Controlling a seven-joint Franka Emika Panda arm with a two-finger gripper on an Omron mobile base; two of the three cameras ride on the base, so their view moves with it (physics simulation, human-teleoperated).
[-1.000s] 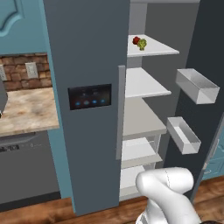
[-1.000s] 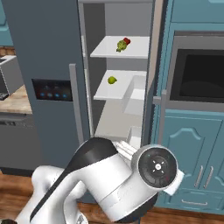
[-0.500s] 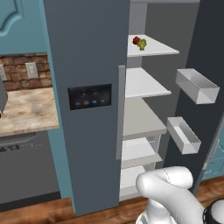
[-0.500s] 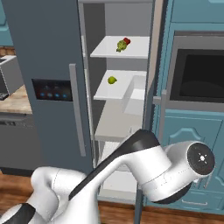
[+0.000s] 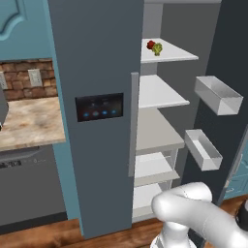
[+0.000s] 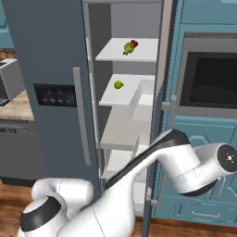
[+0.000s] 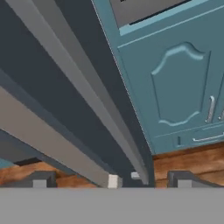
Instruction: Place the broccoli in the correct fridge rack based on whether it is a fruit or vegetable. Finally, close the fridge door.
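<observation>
Jaws are wide open with nothing in them. In the hand view they are in the air off the fridge door's outer face, well above its bottom corner, with the fingertips [image 7: 40, 179] on either side of its edge.

The broccoli [image 6: 128, 48] is well up and inboard of that door, on the top fridge rack [image 6: 143, 56], touching or just beside a small red item [image 6: 134, 43]. One rack lower, further from the door, there's a round green piece [image 6: 118, 84]. So placement looks done to me, and closing the door is the step left.

What the next move turns on: the door stands swung out, roughly square to the cabinet. Its long axis is vertical, and so is what I take for the bar handle [image 7: 78, 83], which runs diagonally through the hand view. The jaws are on the door's outer side well above the floor, so I'd push the panel toward the racks rather than grab it.

Surface is flat, hard slate-grey panel, so it should slide under a fingertip and I want broad contact.

Room is tight. A teal cabinet [image 7: 175, 87] and wall oven [image 6: 208, 78] are just past the door's outer face, with wood floor [image 7: 188, 159] well below. The door bins [image 5: 218, 94] stick out on the inner face and look clear of the racks, though I can't confirm it.
</observation>
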